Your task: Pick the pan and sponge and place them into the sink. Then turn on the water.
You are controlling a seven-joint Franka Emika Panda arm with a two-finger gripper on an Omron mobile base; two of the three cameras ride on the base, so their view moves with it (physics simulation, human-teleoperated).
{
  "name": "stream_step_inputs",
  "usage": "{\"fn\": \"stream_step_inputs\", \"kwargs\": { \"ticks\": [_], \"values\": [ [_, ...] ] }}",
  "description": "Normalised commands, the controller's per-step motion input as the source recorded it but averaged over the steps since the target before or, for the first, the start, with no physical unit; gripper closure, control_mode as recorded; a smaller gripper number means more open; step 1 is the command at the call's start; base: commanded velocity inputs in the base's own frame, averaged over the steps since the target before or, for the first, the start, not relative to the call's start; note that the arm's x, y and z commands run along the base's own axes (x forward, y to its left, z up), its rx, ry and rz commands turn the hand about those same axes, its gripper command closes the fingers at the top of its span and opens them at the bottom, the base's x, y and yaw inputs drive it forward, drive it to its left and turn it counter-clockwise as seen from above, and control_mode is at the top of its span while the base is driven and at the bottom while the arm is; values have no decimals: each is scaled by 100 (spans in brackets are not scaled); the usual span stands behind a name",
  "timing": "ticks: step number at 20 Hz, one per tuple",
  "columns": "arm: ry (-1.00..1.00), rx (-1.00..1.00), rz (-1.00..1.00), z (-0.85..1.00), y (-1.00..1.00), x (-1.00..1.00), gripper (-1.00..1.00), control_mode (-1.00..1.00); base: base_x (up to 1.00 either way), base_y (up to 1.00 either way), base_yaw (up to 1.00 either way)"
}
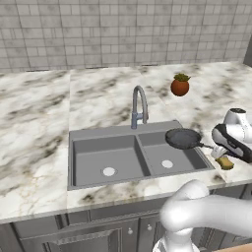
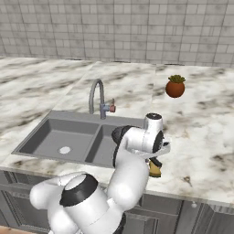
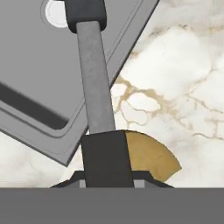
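— Where does the pan (image 1: 183, 138) stand relative to the sink (image 1: 78, 160)?

— Its round dark bowl hangs over the right-hand basin, toward that basin's back corner. The handle (image 3: 93, 83) runs out past the sink's right rim toward the arm. Whether the bowl rests on the rim or is clear of it, I cannot tell.

— And the gripper (image 3: 107, 175)?

— Clenched on the end of the pan handle, just beyond the sink's right rim. In the hand view the handle's dark end sits squarely between the two finger tips. In the left base view a finger tip is visible beneath the hand; in the right base view the arm blocks both the pan and most of the right basin.

— The sponge (image 1: 226, 163)?

— On the counter (image 1: 34, 113) just right of the sink, directly below the hand. Partly hidden: only a yellow wedge shows beside the handle. Contact with the gripper cannot be judged.

— Anything else near the sink?

— The faucet (image 1: 139, 106) stands behind the divider. A red-orange pot (image 1: 180, 86) with a green plant stands on the counter behind the sink's right end, well apart.
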Motion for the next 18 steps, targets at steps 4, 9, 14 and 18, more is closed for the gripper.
{"fn": "stream_step_inputs", "kwargs": {
  "ticks": [4, 9, 14, 18],
  "values": [
    [0, -6, 8, 0, 76, -6, 100, -100, 0, 0, 0],
    [0, -4, 7, 8, 67, -15, 100, -100, 0, 0, 0],
    [0, 0, 7, 25, 52, -26, 100, -100, 0, 0, 0],
    [0, 0, 5, 35, 38, -30, 100, -100, 0, 0, 0]
  ]
}}
